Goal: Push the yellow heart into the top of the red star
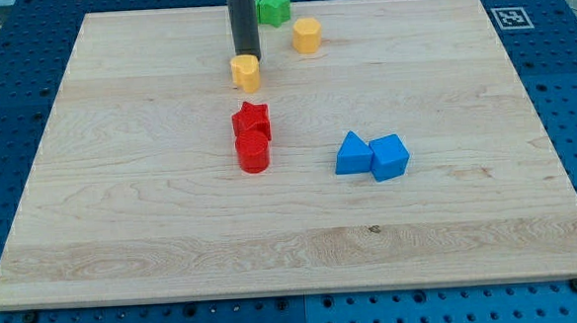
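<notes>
The yellow heart (247, 74) lies on the wooden board above the red star (252, 120), with a small gap between them. My tip (244, 55) rests right at the heart's top edge, touching or nearly touching it. The rod rises straight to the view's top. A red cylinder (253, 153) sits directly below the red star, touching it.
A yellow hexagonal block (307, 35) lies to the upper right of the heart. A green star (273, 7) sits near the board's top edge, just right of the rod. A blue triangle (352, 153) and a blue cube (389, 158) touch each other right of centre.
</notes>
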Controlling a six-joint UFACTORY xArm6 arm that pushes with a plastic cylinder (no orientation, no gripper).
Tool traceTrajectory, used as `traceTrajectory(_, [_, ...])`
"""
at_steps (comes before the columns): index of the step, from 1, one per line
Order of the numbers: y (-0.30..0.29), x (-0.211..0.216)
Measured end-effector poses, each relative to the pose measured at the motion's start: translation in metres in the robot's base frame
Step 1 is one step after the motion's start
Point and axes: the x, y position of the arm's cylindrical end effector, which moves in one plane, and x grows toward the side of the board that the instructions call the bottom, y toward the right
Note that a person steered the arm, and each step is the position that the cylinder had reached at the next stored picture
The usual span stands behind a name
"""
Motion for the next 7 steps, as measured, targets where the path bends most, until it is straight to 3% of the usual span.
traceTrajectory(1, [0.001,0.011])
traceTrajectory(3, [-0.023,-0.013])
traceTrajectory(5, [-0.023,0.034])
traceTrajectory(7, [-0.014,0.018])
